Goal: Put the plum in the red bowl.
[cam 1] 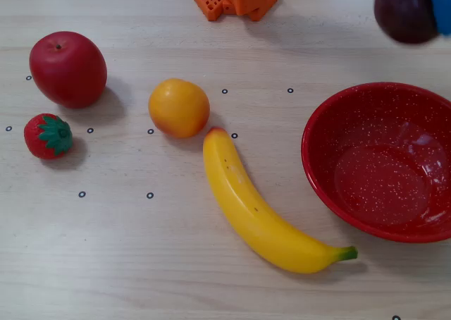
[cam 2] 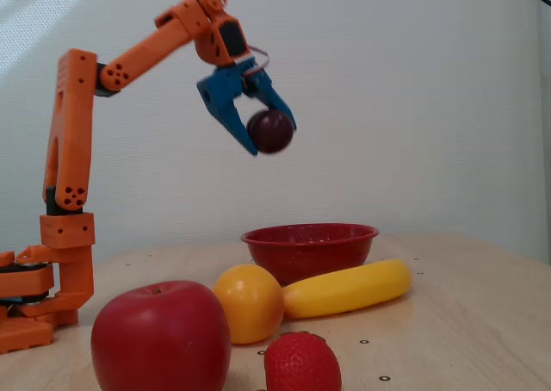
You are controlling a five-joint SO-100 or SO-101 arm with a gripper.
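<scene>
High above worktop (cam 1: 141, 263), jaws pinching plum (cam 2: 270, 131) across widest part; looks light, hard, glossy, likely slippery. Red bowl (cam 2: 310, 246) empty below.

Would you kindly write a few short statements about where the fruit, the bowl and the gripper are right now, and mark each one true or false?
1. The gripper holds the plum high above the table. True.
2. The red bowl already contains a fruit. False: it is empty.
3. The banana lies between the orange and the bowl in the top-down fixed view. True.
4. The strawberry sits inside the bowl. False: it rests on the table below the apple in that view.
</scene>
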